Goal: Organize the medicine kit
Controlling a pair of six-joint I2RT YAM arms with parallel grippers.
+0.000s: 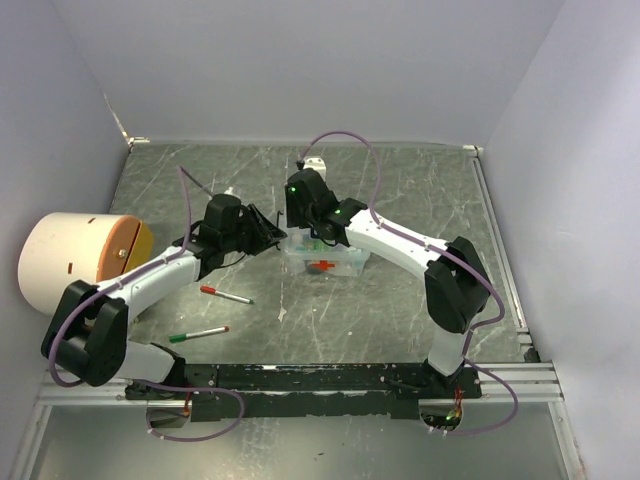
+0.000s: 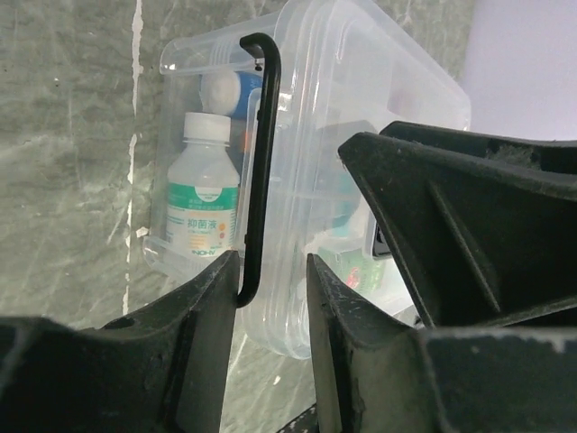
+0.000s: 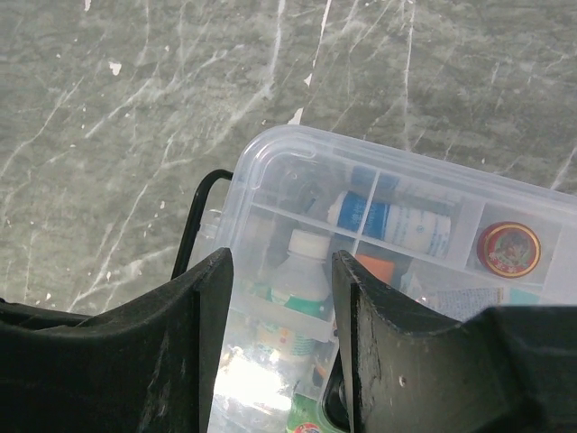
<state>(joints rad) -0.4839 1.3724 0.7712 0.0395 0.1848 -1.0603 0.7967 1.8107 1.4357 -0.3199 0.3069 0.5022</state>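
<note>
The medicine kit (image 1: 325,260) is a small clear lidded box in the middle of the table. In the left wrist view the medicine kit (image 2: 361,81) shows its end, with the black handle (image 2: 264,135) running down to my left gripper (image 2: 270,281). Its jaws stand apart around the handle's lower end and the box's corner, and the handle touches the left finger (image 2: 212,311). My right gripper (image 3: 282,271) hangs open just over the lid of the kit (image 3: 406,171), above a white bottle (image 3: 302,266). From above, the left gripper (image 1: 273,233) and right gripper (image 1: 312,230) meet at the kit's left end.
A big white cylinder with an orange face (image 1: 75,262) lies at the left wall. A red pen (image 1: 225,294) and a green pen (image 1: 198,334) lie in front of the left arm.
</note>
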